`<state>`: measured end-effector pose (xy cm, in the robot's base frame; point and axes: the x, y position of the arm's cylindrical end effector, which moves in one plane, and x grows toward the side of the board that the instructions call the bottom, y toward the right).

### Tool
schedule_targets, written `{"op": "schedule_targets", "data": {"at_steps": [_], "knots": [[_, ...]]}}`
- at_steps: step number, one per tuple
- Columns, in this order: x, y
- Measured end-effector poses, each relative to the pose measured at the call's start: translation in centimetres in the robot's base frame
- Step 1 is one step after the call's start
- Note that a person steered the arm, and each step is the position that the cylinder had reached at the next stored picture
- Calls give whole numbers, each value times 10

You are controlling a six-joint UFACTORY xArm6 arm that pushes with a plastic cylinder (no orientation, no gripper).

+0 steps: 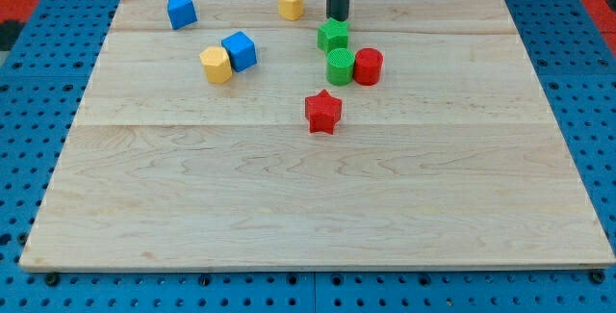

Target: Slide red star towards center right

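The red star lies a little above the middle of the wooden board. My tip is near the view's top, just above the green star and right of the yellow heart. It is well above the red star, with the green star and a green cylinder between them. A red cylinder touches the green cylinder's right side, just above and right of the red star.
A blue cube and a yellow hexagonal block sit together left of the green blocks. A blue block lies at the top left. Blue pegboard surrounds the board.
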<state>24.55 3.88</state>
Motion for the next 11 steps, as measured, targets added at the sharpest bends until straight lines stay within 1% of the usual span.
{"op": "schedule_targets", "data": {"at_steps": [1, 2, 3, 4, 5, 6, 7, 8, 9, 10, 11], "knots": [[0, -4], [2, -32], [18, -86], [79, -78], [99, -90], [137, -129], [180, -87], [199, -18], [185, 20], [164, 80], [164, 102]]}}
